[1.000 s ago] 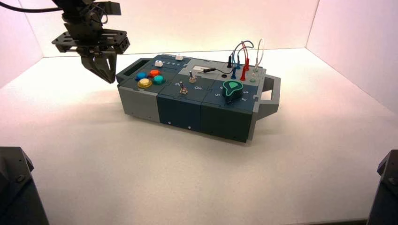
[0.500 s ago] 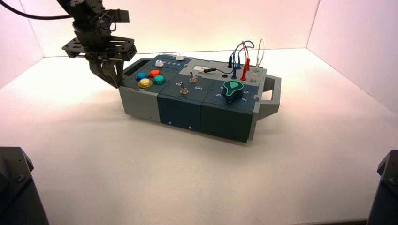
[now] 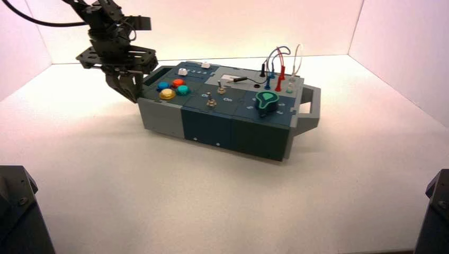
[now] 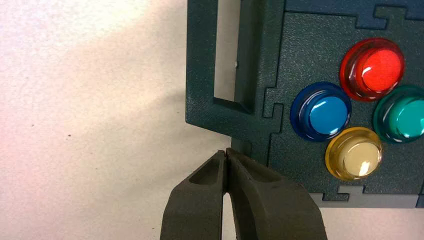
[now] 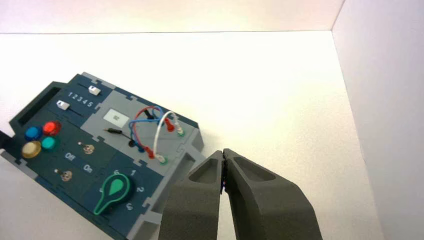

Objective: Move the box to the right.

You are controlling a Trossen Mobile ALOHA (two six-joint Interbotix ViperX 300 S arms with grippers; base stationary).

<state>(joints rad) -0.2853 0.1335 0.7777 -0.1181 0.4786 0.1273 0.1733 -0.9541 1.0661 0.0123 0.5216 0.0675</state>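
The long grey and dark-blue box (image 3: 212, 124) lies across the middle of the white floor, with end handles, four coloured buttons (image 3: 173, 89), toggle switches, a green knob (image 3: 267, 100) and red and blue plug wires (image 3: 275, 69). My left gripper (image 3: 132, 97) is shut and empty, its tips pressed against the box's left end just below the left handle (image 4: 227, 60); it also shows in the left wrist view (image 4: 226, 152), beside the buttons (image 4: 350, 115). My right gripper (image 5: 222, 152) is shut and empty, held above the floor to the right of the box (image 5: 100, 160).
White walls enclose the floor at the back and at both sides. The right wall (image 3: 407, 47) stands some way beyond the box's right handle (image 3: 310, 108). Two dark arm bases sit at the near corners (image 3: 16, 211) (image 3: 437, 211).
My left gripper has come down and to the right against the box's left end. The box has slid a little to the right.
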